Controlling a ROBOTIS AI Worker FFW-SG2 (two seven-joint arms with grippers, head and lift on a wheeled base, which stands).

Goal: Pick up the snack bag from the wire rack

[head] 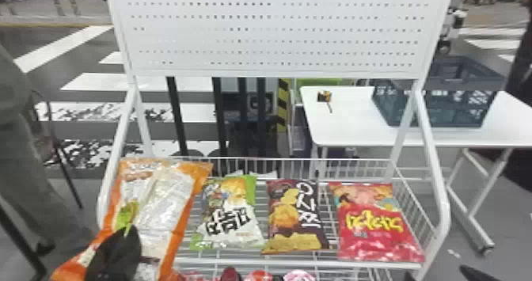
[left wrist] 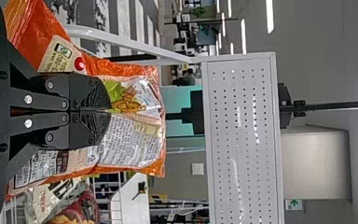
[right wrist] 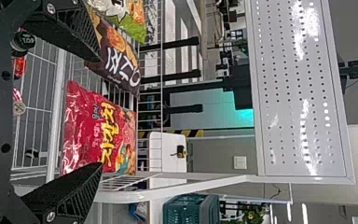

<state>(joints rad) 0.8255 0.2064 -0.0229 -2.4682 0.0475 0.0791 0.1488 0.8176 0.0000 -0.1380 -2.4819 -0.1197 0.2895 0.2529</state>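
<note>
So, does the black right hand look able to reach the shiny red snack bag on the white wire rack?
Probably yes: the right hand is open and empty, facing the red bag, which has nothing lying on it.

Head view: high, forward and down onto wire rack (head: 301, 264). Left wrist view: forward, close on orange snack bag (left wrist: 133, 144). Right: forward, near red snack bag (right wrist: 86, 126). Shared by both: perforated panel (left wrist: 242, 140).

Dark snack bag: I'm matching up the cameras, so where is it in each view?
Head view: dark bag on the rack, between white-and-green bag and red bag.
Left wrist view: dark bag beside white-and-green bag, beyond orange bag in left end effector.
Right wrist view: dark bag between those same neighbours.
Shared landmark: perforated white panel.
</note>
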